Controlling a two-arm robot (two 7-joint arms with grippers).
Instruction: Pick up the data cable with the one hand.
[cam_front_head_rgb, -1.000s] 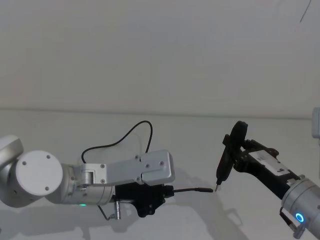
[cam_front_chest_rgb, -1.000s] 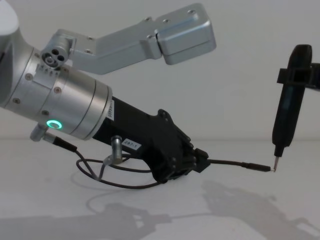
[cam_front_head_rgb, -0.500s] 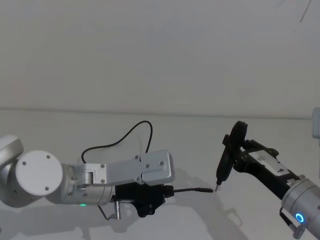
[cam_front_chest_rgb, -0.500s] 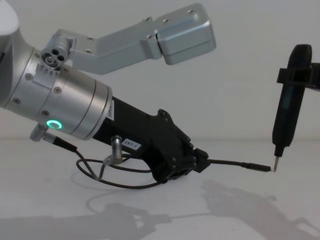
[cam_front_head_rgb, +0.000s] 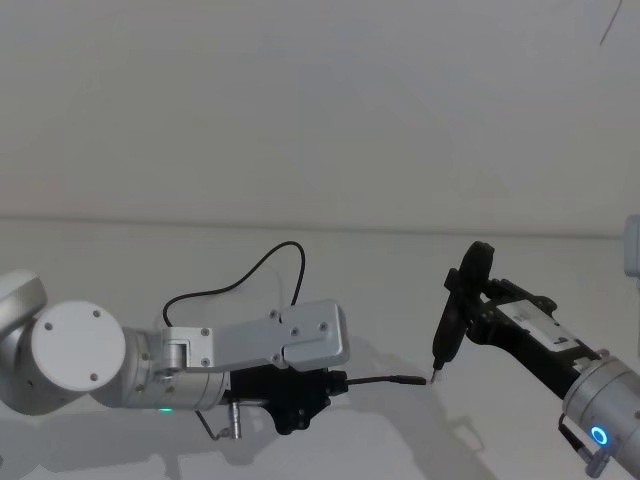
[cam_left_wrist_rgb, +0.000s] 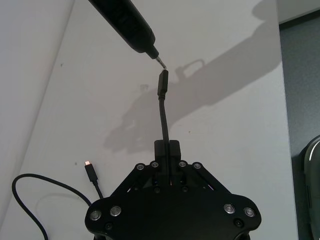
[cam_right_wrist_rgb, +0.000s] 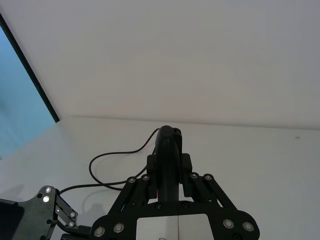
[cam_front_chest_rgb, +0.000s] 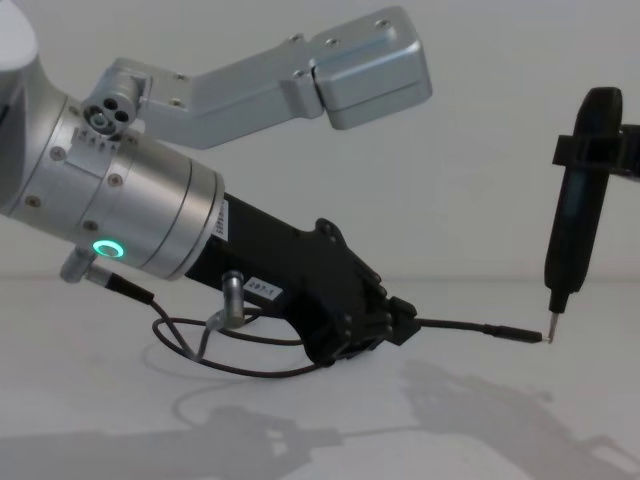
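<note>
Left gripper (cam_front_chest_rgb: 398, 326) sits low over the white table (cam_front_head_rgb: 380, 270), fingers pressed together on the data cable (cam_front_chest_rgb: 470, 327), pinching it a short way back from one plug. That plug (cam_left_wrist_rgb: 162, 82) sticks straight out past the fingertips, held off the table surface in the chest view. Rest of the cable trails back under the gripper body and loops loosely on the table behind the left arm; head view shows the loop (cam_front_head_rgb: 245, 275) curving up and away, then back down to the arm. The cable's other plug (cam_left_wrist_rgb: 91, 170) lies flat on the table beside the gripper in the left wrist view. Green ring light (cam_front_chest_rgb: 108, 248) is lit on the silver wrist cylinder.

Right gripper (cam_right_wrist_rgb: 169, 182) is off to the right, raised, clamped on a slim black tool (cam_front_chest_rgb: 578, 215) held upright, tip pointing down. The tool's small tip (cam_front_chest_rgb: 549, 330) is right at the end of the held plug; touching or just apart, cannot tell. Shadows of both arms fall on the table.
</note>
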